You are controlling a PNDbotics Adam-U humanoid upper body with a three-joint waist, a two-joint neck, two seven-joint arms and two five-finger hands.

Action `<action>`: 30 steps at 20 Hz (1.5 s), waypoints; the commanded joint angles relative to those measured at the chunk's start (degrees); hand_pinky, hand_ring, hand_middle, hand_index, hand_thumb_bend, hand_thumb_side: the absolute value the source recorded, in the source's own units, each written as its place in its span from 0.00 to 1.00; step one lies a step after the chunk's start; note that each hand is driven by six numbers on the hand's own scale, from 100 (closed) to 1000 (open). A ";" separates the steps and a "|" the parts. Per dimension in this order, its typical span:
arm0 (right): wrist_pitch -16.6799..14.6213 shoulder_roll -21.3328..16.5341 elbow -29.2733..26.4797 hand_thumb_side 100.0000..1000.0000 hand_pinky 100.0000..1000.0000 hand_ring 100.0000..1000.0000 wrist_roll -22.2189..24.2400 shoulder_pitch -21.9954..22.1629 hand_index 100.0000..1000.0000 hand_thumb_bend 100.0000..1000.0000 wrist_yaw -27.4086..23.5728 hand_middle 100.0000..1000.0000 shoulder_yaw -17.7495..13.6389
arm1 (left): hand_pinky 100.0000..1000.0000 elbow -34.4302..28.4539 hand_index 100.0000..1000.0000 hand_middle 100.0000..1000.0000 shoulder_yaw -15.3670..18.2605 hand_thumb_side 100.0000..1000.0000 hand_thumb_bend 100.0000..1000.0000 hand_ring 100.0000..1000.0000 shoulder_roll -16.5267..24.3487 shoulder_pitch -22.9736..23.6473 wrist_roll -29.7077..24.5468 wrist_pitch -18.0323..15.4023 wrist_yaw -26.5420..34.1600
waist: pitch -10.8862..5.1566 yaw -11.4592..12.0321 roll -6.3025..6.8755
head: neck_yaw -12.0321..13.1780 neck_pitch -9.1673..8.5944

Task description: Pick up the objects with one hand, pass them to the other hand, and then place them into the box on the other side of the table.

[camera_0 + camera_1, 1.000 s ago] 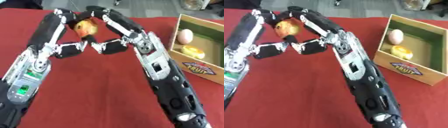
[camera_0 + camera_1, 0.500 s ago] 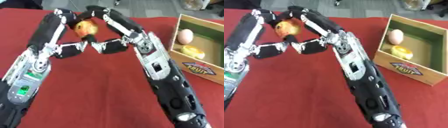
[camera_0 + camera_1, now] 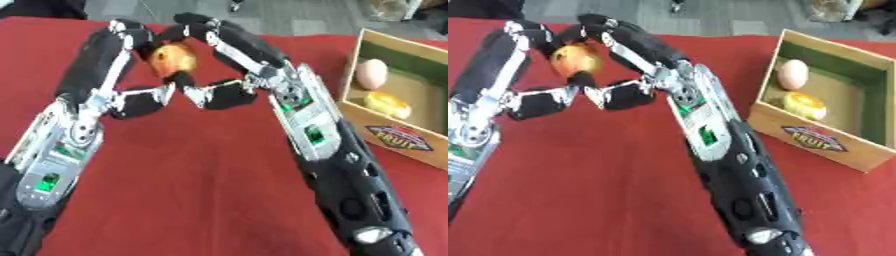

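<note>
A small, rigid, smooth orange fruit [image 3: 172, 58] is pinched between left hand [image 3: 131, 70] and right hand [image 3: 219, 55]; best cupped around its middle.

To the right of the right hand [image 3: 229, 60] the red tablecloth [image 3: 201, 165] lies bare as far as the wooden box [image 3: 833, 142]. Its near wall stands in the way; inside, an egg-shaped item [image 3: 793, 74] and a yellow fruit [image 3: 804, 105] fill the left part, the rest is free.

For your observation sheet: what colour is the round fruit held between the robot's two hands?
Orange-red with a yellowish patch, the round fruit shows best in the left eye view.
</note>
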 commanded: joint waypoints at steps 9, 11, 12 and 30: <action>0.97 -0.02 -0.19 0.00 0.88 0.94 -0.94 -0.49 0.52 0.00 -1.31 0.36 -0.07 | 0.62 -2.81 0.40 0.37 1.33 0.00 0.15 0.45 -0.08 -0.86 1.54 -0.23 -1.02 | -1.43 0.00 -0.07 | 0.25 -0.44; 1.14 -0.04 -0.31 0.00 0.87 0.93 -1.19 -0.50 0.51 0.00 -2.29 0.35 0.00 | 0.62 -2.81 0.41 0.37 1.40 0.00 0.15 0.44 -0.18 -0.78 1.81 -0.13 -1.09 | -1.40 -0.03 -0.09 | 0.31 -0.49; 1.24 -0.07 -0.40 0.00 0.87 0.93 -1.29 -0.48 0.50 0.00 -2.72 0.35 0.01 | 0.62 -2.80 0.41 0.37 1.43 0.00 0.15 0.44 -0.21 -0.72 1.97 -0.07 -1.09 | -1.40 -0.05 -0.09 | 0.35 -0.48; 1.90 -0.11 -1.32 0.00 0.84 0.89 -1.48 -0.67 0.46 0.00 -5.59 0.32 0.22 | 0.62 -2.56 0.44 0.37 1.63 0.01 0.19 0.44 -0.72 -0.22 6.89 2.47 -1.06 | -1.36 -0.11 -0.10 | 0.46 -0.27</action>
